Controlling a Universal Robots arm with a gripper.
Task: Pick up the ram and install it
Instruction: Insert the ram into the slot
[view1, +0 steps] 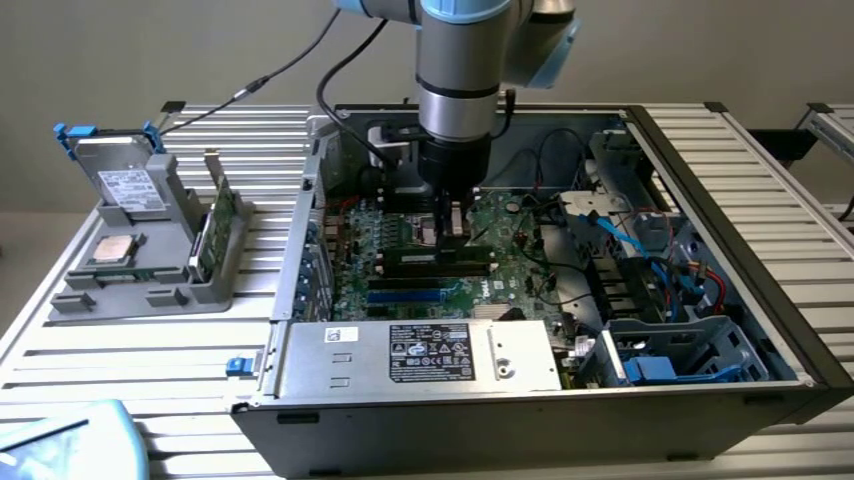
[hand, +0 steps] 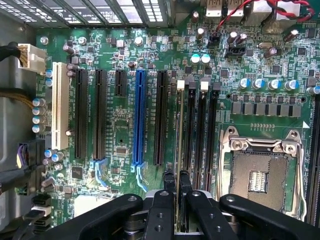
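The ram (hand: 178, 131) shows edge-on in the wrist view as a thin pale strip. It runs along the first of the black memory slots (hand: 191, 135) on the green motherboard (hand: 120, 130). My gripper (hand: 177, 184) is shut on its middle, one black finger on each side. In the exterior view the gripper (view1: 451, 232) points straight down into the open computer case (view1: 747, 300). The ram (view1: 416, 262) lies as a dark bar just under it, level with the board. Whether the stick is seated in the slot I cannot tell.
A grey holder (view1: 134, 285) at the exterior view's left carries a hard drive (view1: 127, 185), a square silver chip (view1: 114, 250) and a green card with a metal bracket (view1: 214, 225). The power supply (view1: 420, 355) fills the case's front. The open processor socket (hand: 260, 172) and a blue slot (hand: 139, 117) flank the memory slots.
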